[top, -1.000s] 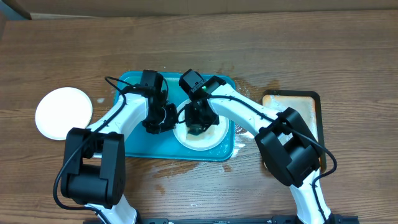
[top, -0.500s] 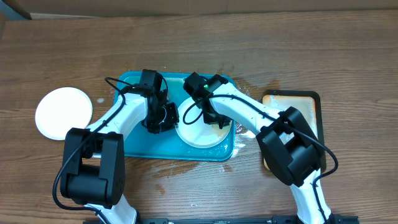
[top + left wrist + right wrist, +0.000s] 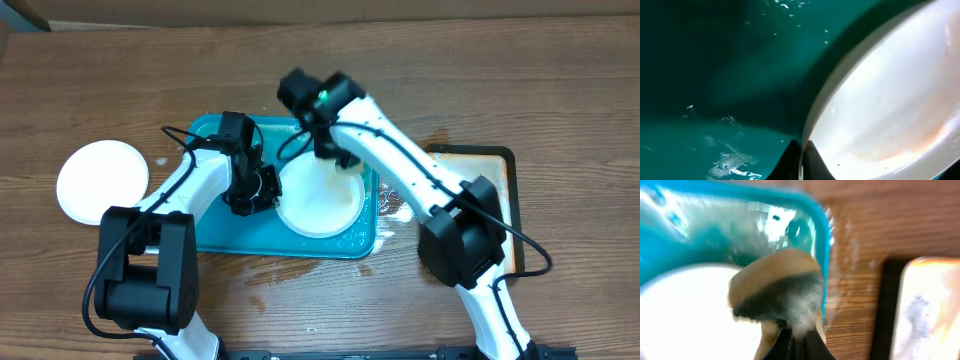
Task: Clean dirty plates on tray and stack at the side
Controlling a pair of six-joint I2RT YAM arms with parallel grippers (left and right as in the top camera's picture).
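Two claws work over the teal tray [image 3: 230,237]: the left claw [image 3: 802,157], arm angled in low, is pinched shut on the rim of the smeared plate [image 3: 315,205] lying there; the right claw [image 3: 796,330], arm stretched to the far rim, clamps a soapy sponge [image 3: 775,282]. Stiff, wet, probably slippery, the plate looks safest gripped by its raised edge

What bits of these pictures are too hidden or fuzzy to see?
Overhead: the right arm covers part of the tan tray and the far rim of the plate.
Right wrist: all blurred; the sponge hides part of the plate.
Left wrist: the frame edge cuts off most of the plate.
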